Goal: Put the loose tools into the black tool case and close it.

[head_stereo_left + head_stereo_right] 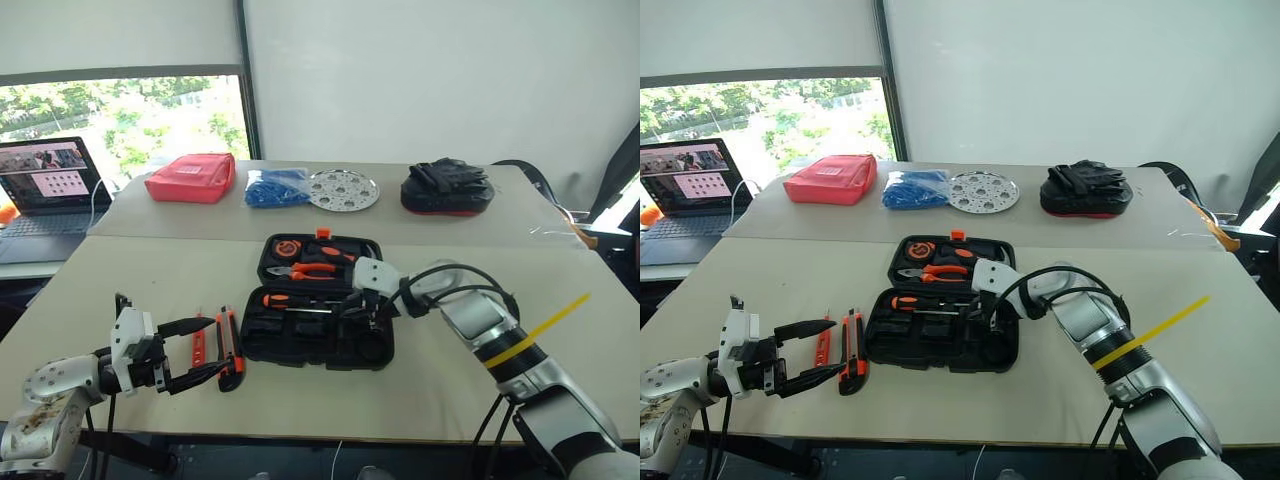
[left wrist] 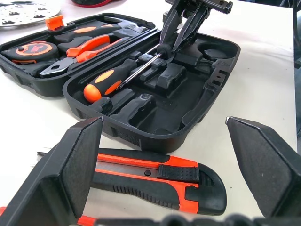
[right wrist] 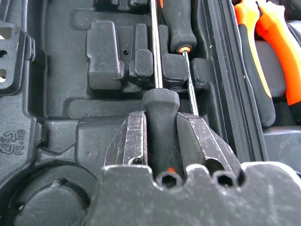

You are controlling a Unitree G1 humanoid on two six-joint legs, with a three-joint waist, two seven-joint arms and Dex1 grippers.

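Desk is carrying everything. Case is lying open at centre, lid half at 12 o'clock housing pliers, a tape measure and the orange latch. One screwdriver is sitting in the near half's top recess, handle pointing to 9 o'clock. Right end effector is reaching into the case at its 3 o'clock side, fingers narrow, clamping the black handle of a second screwdriver, its shaft running along the seated one's shaft. Left end effector is hovering at the case's 9 o'clock, jaws wide, holding nothing. Knife is lying on the desk between those jaws, just beside the case wall. Slim screwdriver is lying at the knife's 9 o'clock.
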